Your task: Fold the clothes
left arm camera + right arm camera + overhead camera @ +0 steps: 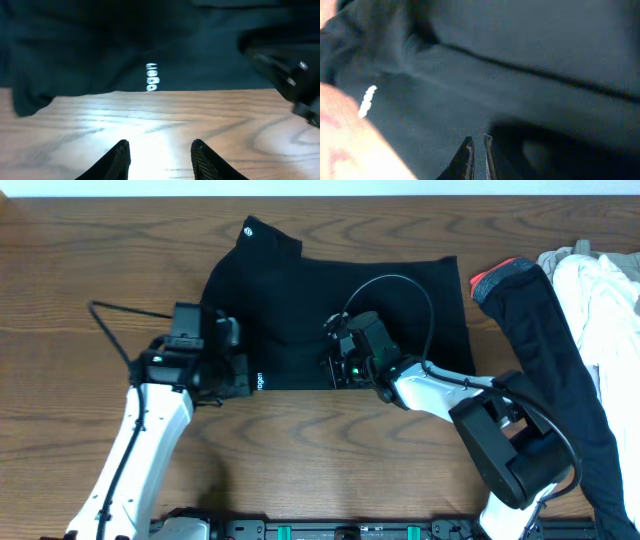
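Though just beyond parted left claw (160, 148), black T-shirt (330, 310) beneath clenched right claw (478, 142).

You see the black T-shirt (300, 310) spread flat mid-counter (320, 470). At your right edge, a red-edged black garment (540, 330) lies beside a crumpled white one (600, 300).

Both arms reached in from the near edge, one gripper spread and the other pinched nearly closed.

My left arm (150, 430) rises from the near-left side, its white link slanting toward the middle and the wrist turned to the right. The left gripper (160, 159) holds its two dark fingers well apart. My right arm (430, 388) stretches leftward from its black base at the near right, wrist tipped downward. On the right gripper (477, 152) I see the fingers drawn almost together, with only a thin slit between them.
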